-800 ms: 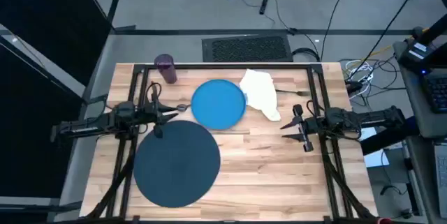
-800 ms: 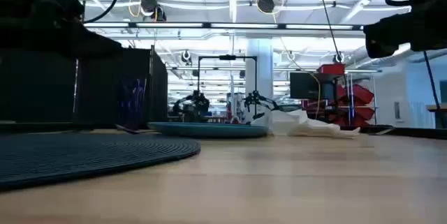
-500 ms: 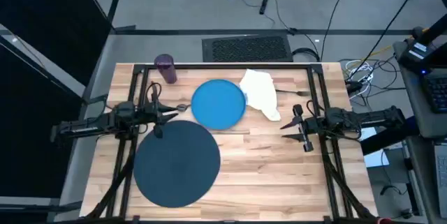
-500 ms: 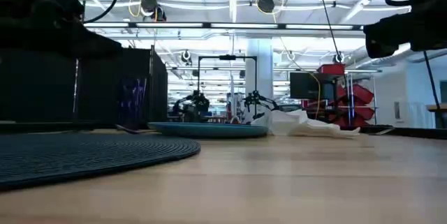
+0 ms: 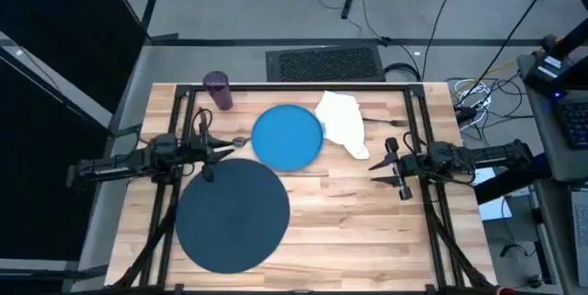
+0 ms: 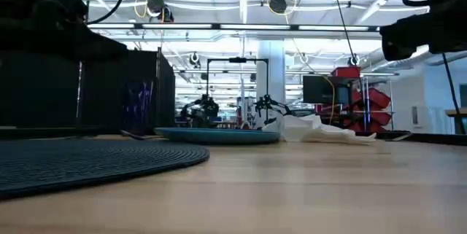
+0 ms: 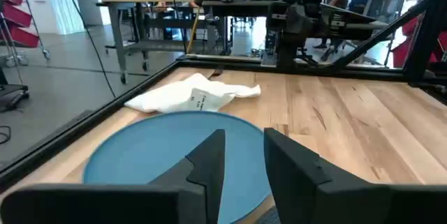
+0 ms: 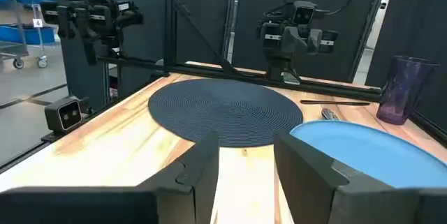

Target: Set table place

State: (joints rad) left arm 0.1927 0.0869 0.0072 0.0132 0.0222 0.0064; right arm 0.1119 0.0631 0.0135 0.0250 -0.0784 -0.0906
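Observation:
A bright blue plate (image 5: 287, 136) lies flat on the table (image 5: 367, 231), toward its far side. The dark slate-blue round mat (image 5: 232, 214) lies near the front left, its edge close to the plate. A crumpled white napkin (image 5: 342, 122) rests beside the plate's right side. The purple cup (image 5: 218, 90) stands upright at the far left. A spoon (image 8: 328, 114) and a thin utensil (image 8: 342, 101) lie left of the plate. My left gripper (image 5: 237, 143) hovers open at the plate's left edge. My right gripper (image 5: 372, 162) hovers open, right of the plate.
Black frame bars (image 5: 276, 85) run along the table's far edge and down both sides by the arms. A dark utensil (image 5: 390, 122) lies right of the napkin. Bare wood (image 5: 367, 231) spreads over the front right.

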